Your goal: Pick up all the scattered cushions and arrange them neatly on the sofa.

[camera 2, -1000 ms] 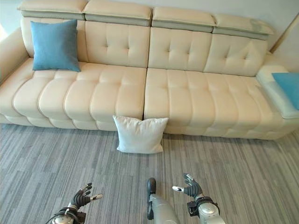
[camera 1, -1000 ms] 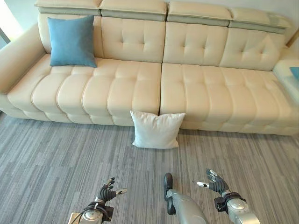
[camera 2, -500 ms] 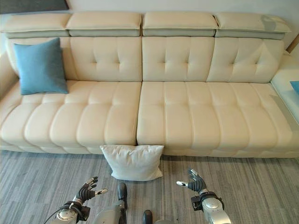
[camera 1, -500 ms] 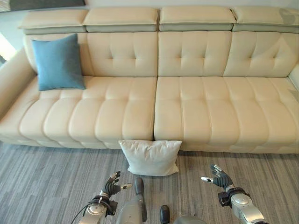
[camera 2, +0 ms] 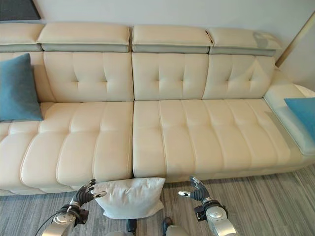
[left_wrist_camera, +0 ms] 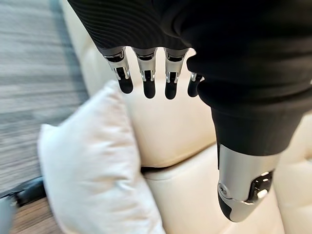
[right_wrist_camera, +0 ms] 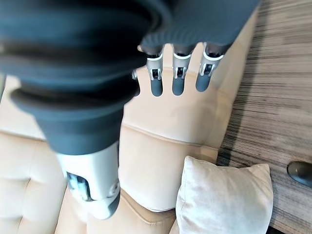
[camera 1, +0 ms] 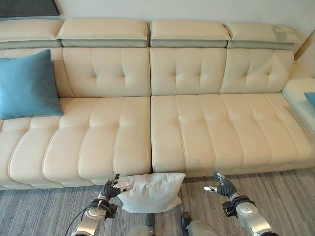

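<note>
A white cushion [camera 1: 150,192] stands on the grey carpet, leaning against the front of the cream sofa [camera 1: 197,128] near its middle seam. My left hand [camera 1: 110,190] hovers open just left of the cushion's upper corner; its fingers [left_wrist_camera: 146,85] are straight, with the cushion [left_wrist_camera: 92,165] close beside them. To the right of the cushion, a short gap away, my right hand [camera 1: 221,185] is open with its fingers [right_wrist_camera: 178,80] straight and the cushion [right_wrist_camera: 224,200] beside it. A blue cushion [camera 1: 27,86] leans upright against the sofa's back at the left. Another blue cushion [camera 2: 302,110] lies on the sofa's right corner section.
The sofa's seat runs wide and bare between the two blue cushions. Grey striped carpet [camera 1: 290,196] lies in front of the sofa. A dark panel [camera 1: 27,7] hangs on the wall at the upper left.
The camera has moved closer to the sofa and shifted right, so the sofa and white cushion look nearer. Both hands now flank the white cushion, the left one close to its corner.
</note>
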Motion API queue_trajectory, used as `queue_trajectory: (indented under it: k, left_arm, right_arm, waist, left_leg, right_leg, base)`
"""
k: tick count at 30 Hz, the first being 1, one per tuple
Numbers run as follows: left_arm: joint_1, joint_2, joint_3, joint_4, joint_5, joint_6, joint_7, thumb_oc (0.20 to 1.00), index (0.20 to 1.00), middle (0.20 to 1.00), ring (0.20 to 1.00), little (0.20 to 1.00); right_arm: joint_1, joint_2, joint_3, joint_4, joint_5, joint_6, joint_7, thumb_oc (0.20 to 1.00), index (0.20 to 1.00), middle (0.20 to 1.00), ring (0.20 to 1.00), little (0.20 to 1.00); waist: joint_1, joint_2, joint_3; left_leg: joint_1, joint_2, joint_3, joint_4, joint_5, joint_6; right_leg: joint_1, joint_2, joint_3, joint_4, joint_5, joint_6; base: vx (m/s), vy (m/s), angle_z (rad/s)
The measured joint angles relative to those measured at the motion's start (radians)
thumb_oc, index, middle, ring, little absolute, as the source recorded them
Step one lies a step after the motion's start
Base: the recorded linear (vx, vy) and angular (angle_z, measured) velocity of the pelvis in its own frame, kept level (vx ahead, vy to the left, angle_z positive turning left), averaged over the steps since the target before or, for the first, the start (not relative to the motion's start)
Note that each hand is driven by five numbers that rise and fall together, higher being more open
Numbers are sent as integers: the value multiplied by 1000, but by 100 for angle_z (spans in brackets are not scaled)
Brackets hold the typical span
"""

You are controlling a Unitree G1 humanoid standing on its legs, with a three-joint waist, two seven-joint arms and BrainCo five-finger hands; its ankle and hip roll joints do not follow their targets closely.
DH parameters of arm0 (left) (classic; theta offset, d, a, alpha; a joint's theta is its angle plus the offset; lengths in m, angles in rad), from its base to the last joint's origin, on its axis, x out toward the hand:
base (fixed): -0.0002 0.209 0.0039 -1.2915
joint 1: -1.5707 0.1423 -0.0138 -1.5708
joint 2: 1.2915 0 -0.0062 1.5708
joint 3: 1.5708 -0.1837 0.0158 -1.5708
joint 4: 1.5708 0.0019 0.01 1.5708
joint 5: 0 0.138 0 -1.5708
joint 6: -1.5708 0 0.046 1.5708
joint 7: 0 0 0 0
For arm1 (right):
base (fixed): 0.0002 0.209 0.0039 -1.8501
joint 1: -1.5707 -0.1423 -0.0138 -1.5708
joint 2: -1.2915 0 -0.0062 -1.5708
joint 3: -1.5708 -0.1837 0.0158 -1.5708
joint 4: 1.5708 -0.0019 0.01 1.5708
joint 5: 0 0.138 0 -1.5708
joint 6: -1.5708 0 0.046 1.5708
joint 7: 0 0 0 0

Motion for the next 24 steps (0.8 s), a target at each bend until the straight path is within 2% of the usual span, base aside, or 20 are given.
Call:
queue_trajectory:
  k: [3, 4, 5, 6, 7, 8, 9, 11, 13, 14, 15, 17, 18, 20, 24]
  left_arm:
    - [39, -1, -1, 0, 0, 4, -3, 1000, 1000, 1000, 1000, 1000]
    - [57, -3, 0, -2, 0, 5, -4, 1000, 1000, 1000, 1000, 1000]
    - [48, 0, -1, -4, 0, 5, -5, 1000, 1000, 1000, 1000, 1000]
    - [41, -6, -4, -2, 0, 5, -10, 1000, 1000, 1000, 1000, 1000]
    - [41, -9, -4, 0, 0, 5, -11, 1000, 1000, 1000, 1000, 1000]
    - [39, -8, -1, 0, 0, 6, -15, 1000, 1000, 1000, 1000, 1000]
    - [36, -6, 0, 0, 0, 6, -15, 1000, 1000, 1000, 1000, 1000]
    - [28, -8, -1, 0, 0, 4, -17, 1000, 1000, 1000, 1000, 1000]
    - [5, -18, -3, -1, -1, 3, -15, 1000, 1000, 1000, 1000, 1000]
    - [-2, -23, -6, -1, -1, 3, -15, 1000, 1000, 1000, 1000, 1000]
    - [-15, -30, -9, -5, -1, 2, -13, 1000, 1000, 1000, 1000, 1000]
    - [-29, -20, -7, -10, -1, 2, -6, 1000, 1000, 1000, 1000, 1000]
    - [-10, -10, 0, -25, -1, 2, -2, 1000, 1000, 1000, 1000, 1000]
    - [3, 4, 0, -40, -1, 1, 2, 1000, 1000, 1000, 1000, 1000]
    - [14, 14, -1, -40, -1, 1, 0, 1000, 1000, 1000, 1000, 1000]
  right_arm:
    - [5, -3, -15, 7, 0, 1, -1, 1000, 1000, 1000, 1000, 1000]
    - [5, -10, -14, 7, 0, 2, -2, 1000, 1000, 1000, 1000, 1000]
    - [6, -12, -14, 6, 1, 2, -3, 1000, 1000, 1000, 1000, 1000]
    - [7, -27, -14, 10, 0, 5, -5, 1000, 1000, 1000, 1000, 1000]
    - [8, -33, -14, 11, 0, 6, -8, 1000, 1000, 1000, 1000, 1000]
    - [11, -37, -13, 8, 0, 7, -10, 1000, 1000, 1000, 1000, 1000]
    - [11, -36, -12, 5, -1, 7, -9, 1000, 1000, 1000, 1000, 1000]
    - [10, -43, -14, 4, -3, 6, -9, 1000, 1000, 1000, 1000, 1000]
    - [9, -62, -14, 6, -15, 6, -9, 1000, 1000, 1000, 1000, 1000]
    - [9, -71, -14, 6, -19, 6, -10, 1000, 1000, 1000, 1000, 1000]
    - [8, -84, -15, 7, -19, 7, -9, 1000, 1000, 1000, 1000, 1000]
    - [8, -67, -14, 7, -20, 7, -8, 1000, 1000, 1000, 1000, 1000]
    - [8, -52, -16, 7, -27, 7, -8, 1000, 1000, 1000, 1000, 1000]
    - [5, -41, -15, 7, -35, 7, -8, 1000, 1000, 1000, 1000, 1000]
    - [3, -35, -16, 7, -41, 9, -8, 1000, 1000, 1000, 1000, 1000]
  waist:
    - [14, 8, 0]
    - [21, 18, 3]
    - [17, 13, 5]
    - [8, 8, 12]
    - [8, 8, 13]
    - [7, -7, 21]
    - [7, -19, 23]
    - [0, -25, 30]
    - [-18, 13, 36]
    - [-21, 27, 38]
    - [-20, 42, 44]
    - [-14, 32, 44]
    - [-15, 32, 43]
    - [-11, 34, 44]
    - [-8, 33, 44]
  left_leg:
    - [-17, 25, -1, 5, -1, -33]
    - [-44, 36, -4, 23, 28, -67]
    - [-60, 36, -12, 49, 25, -82]
    - [-84, 37, -13, 71, 26, -99]
    - [-86, 40, -5, 77, 19, -106]
    - [-89, 46, 32, 123, -22, -92]
    - [-84, 52, 35, 137, -42, -97]
    - [-54, 93, 53, 138, -57, -114]
    - [-10, 155, 56, 104, -48, -115]
    - [-5, 161, 50, 90, -54, -125]
    - [4, 150, 60, 68, -76, -138]
    - [5, 114, 59, 50, -71, -126]
    - [33, 82, 62, 8, -57, -105]
    - [40, 60, 74, 2, -59, -98]
    - [44, 46, 86, 4, -66, -87]
  right_leg:
    - [26, 17, -28, -82, 44, -27]
    - [24, 35, -37, -93, 54, -37]
    - [21, 22, -52, -100, 60, -47]
    - [21, 20, -68, -115, 80, -72]
    - [22, 14, -79, -122, 94, -84]
    - [26, -4, -83, -128, 95, -102]
    - [27, -16, -82, -136, 96, -110]
    - [25, -41, -83, -145, 96, -100]
    - [19, -43, -95, -142, 98, -67]
    - [17, -44, -101, -141, 99, -60]
    - [10, -50, -106, -141, 104, -32]
    - [5, -86, -104, -150, 131, 6]
    - [14, -110, -98, -165, 147, 25]
    - [21, -129, -84, -183, 161, 42]
    - [8, -136, -72, -169, 173, 51]
  base:
    - [-77, -19, 16]
    - [-152, -9, 29]
    - [-110, 46, 38]
    - [-55, 63, 30]
    - [-53, 92, 24]
    - [-14, 104, 8]
    - [1, 105, 15]
    - [4, 147, 20]
    - [11, 150, 28]
    - [26, 133, 24]
    - [44, 199, 17]
    - [38, 218, 6]
    - [17, 233, -3]
    - [23, 241, -11]
    - [-36, 266, -16]
